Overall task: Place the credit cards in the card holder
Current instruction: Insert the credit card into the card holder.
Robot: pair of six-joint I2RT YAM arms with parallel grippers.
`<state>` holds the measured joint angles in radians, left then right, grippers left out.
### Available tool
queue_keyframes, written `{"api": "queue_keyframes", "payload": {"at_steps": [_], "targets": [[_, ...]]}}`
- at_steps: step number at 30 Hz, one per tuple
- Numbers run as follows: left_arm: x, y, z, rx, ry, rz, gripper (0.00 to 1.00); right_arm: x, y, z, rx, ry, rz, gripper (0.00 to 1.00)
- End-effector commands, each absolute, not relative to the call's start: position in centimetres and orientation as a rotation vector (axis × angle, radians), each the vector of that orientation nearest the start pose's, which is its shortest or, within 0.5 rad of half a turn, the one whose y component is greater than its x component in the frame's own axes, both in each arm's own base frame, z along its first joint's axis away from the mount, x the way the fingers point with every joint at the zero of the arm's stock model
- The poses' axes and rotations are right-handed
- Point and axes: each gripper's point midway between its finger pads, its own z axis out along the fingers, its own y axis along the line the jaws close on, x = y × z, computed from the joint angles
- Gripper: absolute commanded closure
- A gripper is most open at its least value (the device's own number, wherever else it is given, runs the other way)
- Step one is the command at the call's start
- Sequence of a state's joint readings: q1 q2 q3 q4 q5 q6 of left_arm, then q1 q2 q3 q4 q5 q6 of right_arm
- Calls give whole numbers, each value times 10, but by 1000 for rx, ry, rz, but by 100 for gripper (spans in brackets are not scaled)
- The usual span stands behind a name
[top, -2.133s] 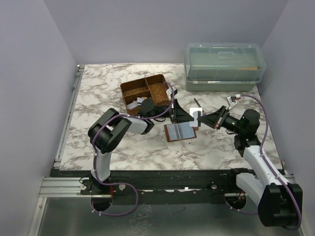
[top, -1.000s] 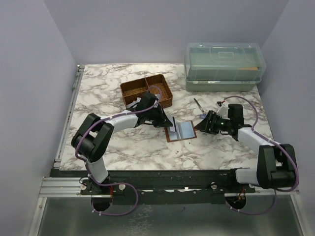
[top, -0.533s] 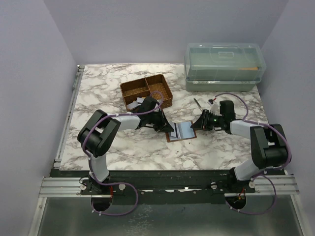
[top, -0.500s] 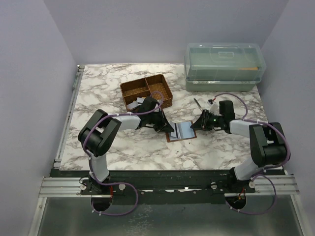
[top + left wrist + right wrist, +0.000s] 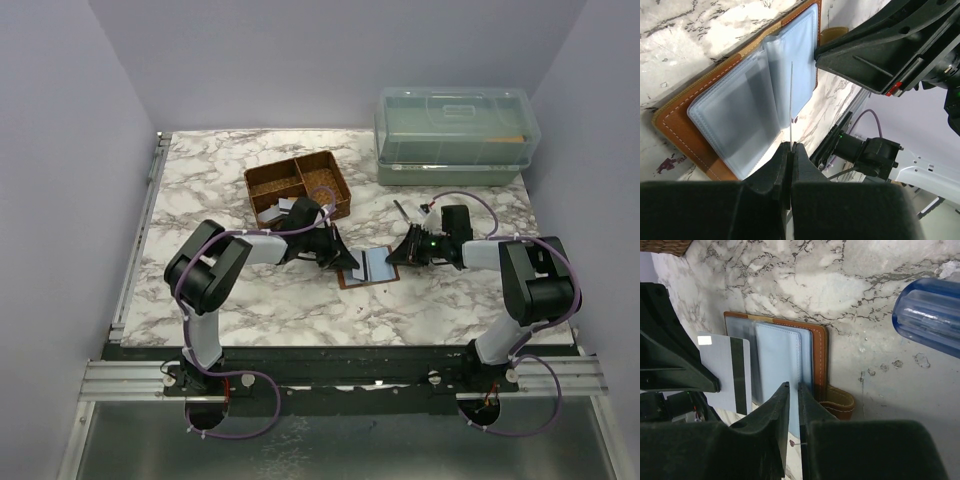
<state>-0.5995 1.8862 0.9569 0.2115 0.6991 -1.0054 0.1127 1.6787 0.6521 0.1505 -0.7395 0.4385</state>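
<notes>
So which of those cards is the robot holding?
The striped grey card, pinched in the left gripper at the card holder; the other cards lie in the basket.

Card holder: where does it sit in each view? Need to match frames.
Top external: card holder lies open just right of frame centre.
Left wrist: card holder fills the upper left, clear sleeves facing up.
Right wrist: card holder sits centre-left, with its brown edge on the right.
Shared landmark: the card pinched in the left fingers, seen edge-on in the left wrist view.
</notes>
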Motion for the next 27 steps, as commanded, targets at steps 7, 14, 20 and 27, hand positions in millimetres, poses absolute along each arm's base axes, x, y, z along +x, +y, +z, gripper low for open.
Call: {"api": "queue_keyframes", "payload": {"at_steps": [7,14,20,27], "targets": [[259,-351,52,-131,2689,-1560,100,311,163,21,64,2452,1089,85],[257,-353,52,-101,2674,-1596,100,311,163,21,63,2452,1094,86],[260,-356,50,-78,2663,-1610,100,310,164,21,61,2453,1103,86],[262,-359,51,-46,2644,-1630,100,311,165,19,60,2457,1113,87]]}}
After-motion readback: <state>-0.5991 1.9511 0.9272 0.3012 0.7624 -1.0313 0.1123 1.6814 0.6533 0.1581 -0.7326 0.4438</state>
